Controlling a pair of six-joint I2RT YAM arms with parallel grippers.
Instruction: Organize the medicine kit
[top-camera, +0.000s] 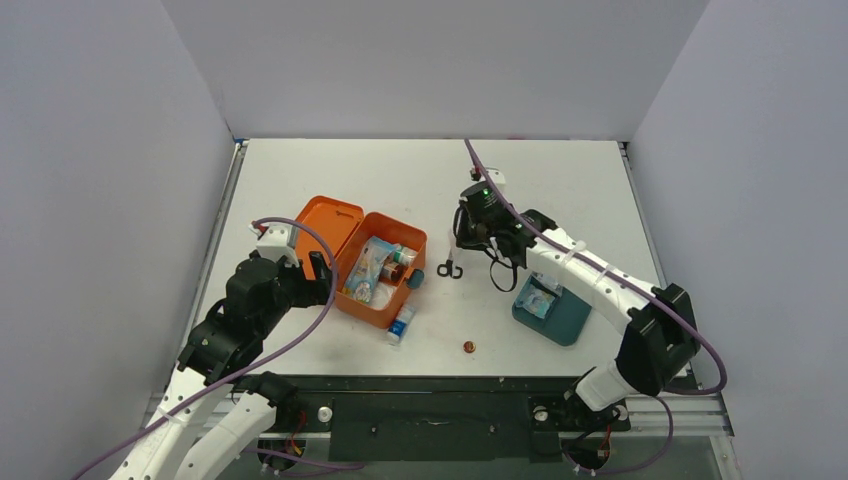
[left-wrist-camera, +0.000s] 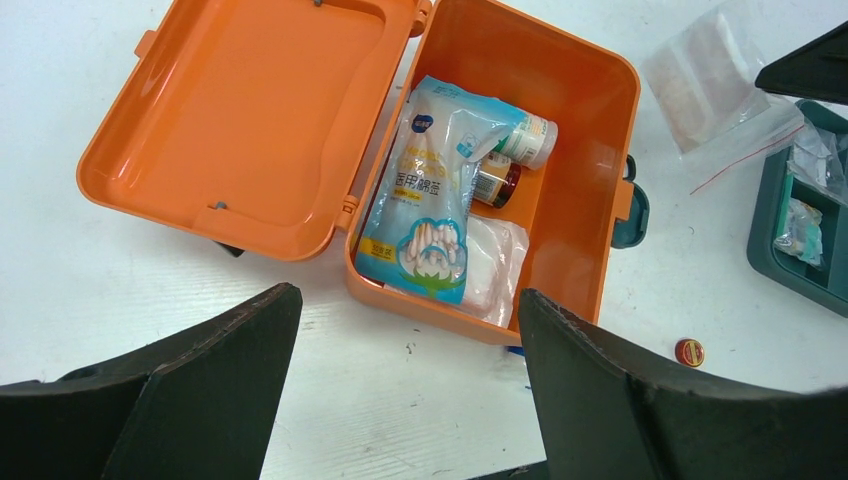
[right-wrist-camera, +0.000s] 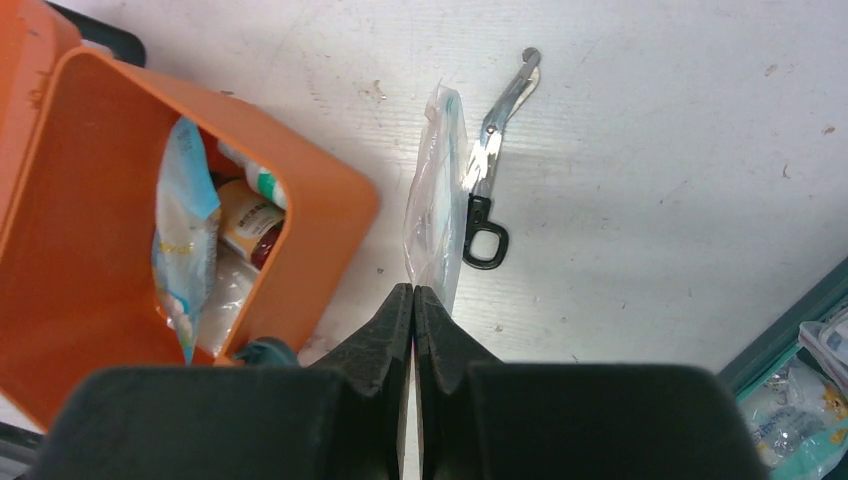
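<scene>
**Status:** partly packed. By my judgement you are past the middle but not finished.

1. Medicine kit (top-camera: 322, 232): sits on the tabletop left of centre, in front of the left arm. Its lid is thrown fully open and lies flat beside the base.
2. Teal divided tray (top-camera: 572, 322): right of centre, well apart from the kit. You have small packets left in its compartments.
3. Packed in the kit: a cotton-swab pouch (left-wrist-camera: 430, 190) lying over a clear wrapped pad (left-wrist-camera: 498, 262), with two small bottles (left-wrist-camera: 528, 140) beside it.
4. Clear zip bag (right-wrist-camera: 435, 180): in transit. Your right gripper (right-wrist-camera: 412, 292) has its jaws together, clamped on the bag's edge. The bag hangs between the kit and the scissors.
5. Scissors (right-wrist-camera: 490, 170): black-handled, on the tabletop near the kit's latch side, unpacked.
6. Blue-and-white pack (top-camera: 400, 325): outside, against the kit's near wall.
7. Red cap (top-camera: 468, 347): loose between kit and tray.
8. Left gripper (left-wrist-camera: 408, 300): jaws wide apart, holding nothing, above the kit's near edge.

**Kit description:** orange rectangular plastic with rounded corners. The lid has a recessed panel, and the teal latch (left-wrist-camera: 632, 210) faces the tray. Bare floor shows on the latch side, so you have room left.
</scene>
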